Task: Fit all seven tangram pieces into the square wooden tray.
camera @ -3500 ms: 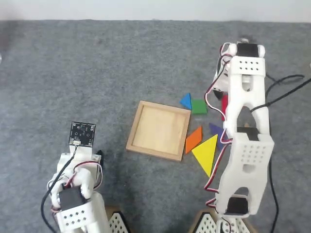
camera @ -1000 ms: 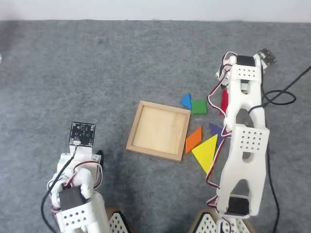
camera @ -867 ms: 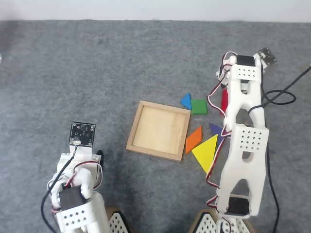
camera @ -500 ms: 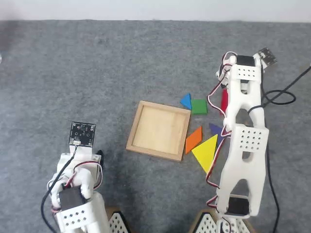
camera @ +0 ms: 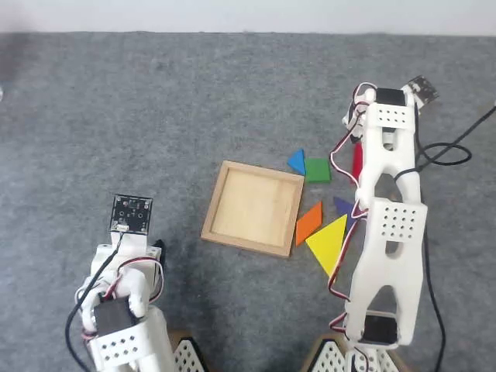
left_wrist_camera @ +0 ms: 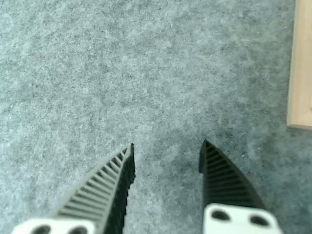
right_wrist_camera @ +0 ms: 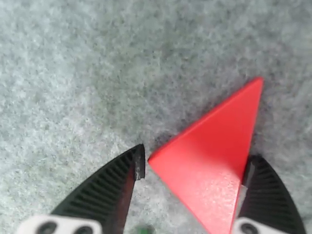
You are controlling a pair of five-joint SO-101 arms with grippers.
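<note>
The square wooden tray [camera: 213, 217] lies mid-table with nothing inside. To its right lie a blue triangle [camera: 296, 161], a green square [camera: 317, 170], an orange parallelogram [camera: 308, 222], a yellow triangle [camera: 329, 244] and a purple triangle [camera: 343, 206]. A red triangle [right_wrist_camera: 214, 146] lies on the carpet between the fingers of my right gripper [right_wrist_camera: 195, 161], which is open; one finger touches its edge and the other stands just off its corner. From above, the right arm [camera: 387, 116] covers most of the red triangle [camera: 357, 163]. My left gripper [left_wrist_camera: 167, 146] hangs open over bare carpet.
The left arm [camera: 124, 294] sits folded at the near left, well away from the pieces. The tray's edge [left_wrist_camera: 302, 73] shows beside the left gripper. Grey carpet covers the table; the far side and the left are open floor.
Since 3.5 s ago the right arm's wrist has turned and shifted a little farther over the red triangle. Over the last second nothing visibly moved.
</note>
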